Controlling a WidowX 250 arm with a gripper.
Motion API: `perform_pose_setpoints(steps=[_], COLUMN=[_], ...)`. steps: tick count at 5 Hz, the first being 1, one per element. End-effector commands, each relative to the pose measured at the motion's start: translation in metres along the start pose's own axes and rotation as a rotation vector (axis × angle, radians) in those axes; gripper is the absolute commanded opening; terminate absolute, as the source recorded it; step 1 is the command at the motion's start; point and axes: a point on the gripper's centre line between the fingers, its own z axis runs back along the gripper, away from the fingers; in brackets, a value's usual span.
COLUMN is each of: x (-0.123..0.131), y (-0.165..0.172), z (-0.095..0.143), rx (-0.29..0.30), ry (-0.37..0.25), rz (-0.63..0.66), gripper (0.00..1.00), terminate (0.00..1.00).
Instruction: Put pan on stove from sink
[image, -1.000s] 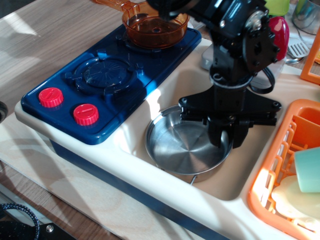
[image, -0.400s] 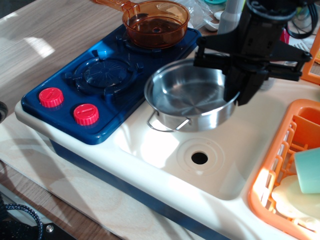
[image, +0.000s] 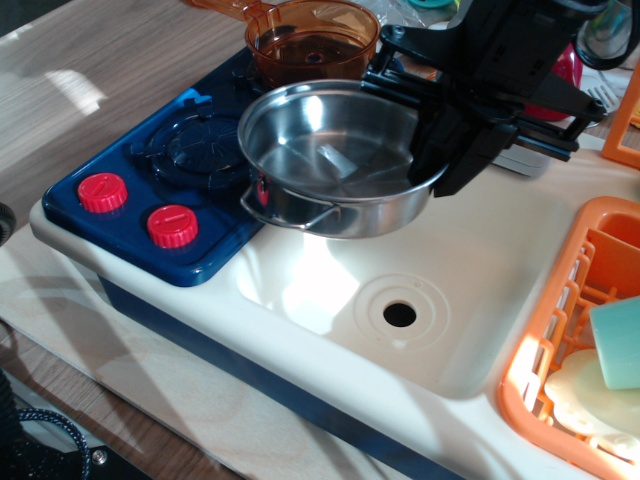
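Pan (image: 335, 155) is airborne in the single observation view, clear of the sink (image: 470, 250) and hanging over the seam where the sink's left rim meets the stove (image: 150, 190). Gripper (image: 440, 150) is clamped on the pan's right rim, one finger inside the wall and one outside as far as I can judge; the contact itself is partly masked by the black gripper body. Pan sits left of the gripper, so the whole dish is cantilevered toward the stove side. It looks slightly tilted, near edge lower. One wire loop handle (image: 290, 215) points toward the camera and down-left; the opposite one is hidden. Key relation: the free front burner (image: 195, 145) lies left of the pan and no nearer the camera, already partly covered by the pan's left edge. The rear burner is taken by the orange saucepan (image: 310, 40), which sits just beyond the pan's far rim. My read: remaining travel is a short shift left, then down, keeping away from the saucepan. Red knobs (image: 135, 210) are further front-left, well clear of the pan. Sink is empty, drain hole (image: 399, 315) exposed. Orange dish rack (image: 580, 340) at right is well apart, not a factor. Worktop (image: 90, 60) is visible around the unit.
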Motion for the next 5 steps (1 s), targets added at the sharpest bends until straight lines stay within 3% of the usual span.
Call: perform_pose_setpoints(steps=[1, 3, 4, 5], x=[0.009, 0.027, 0.034, 0.039], y=[0.055, 0.089, 0.088, 0.089], z=[0.009, -0.033, -0.045, -0.051], rx=[-0.055, -0.093, -0.129, -0.17], ry=[-0.145, -0.248, -0.26, -0.271], rz=[-0.095, -0.169, -0.184, -0.205], gripper=[0.0, 0.0, 0.0, 0.0], terminate=[0.0, 0.0, 0.0, 1.0])
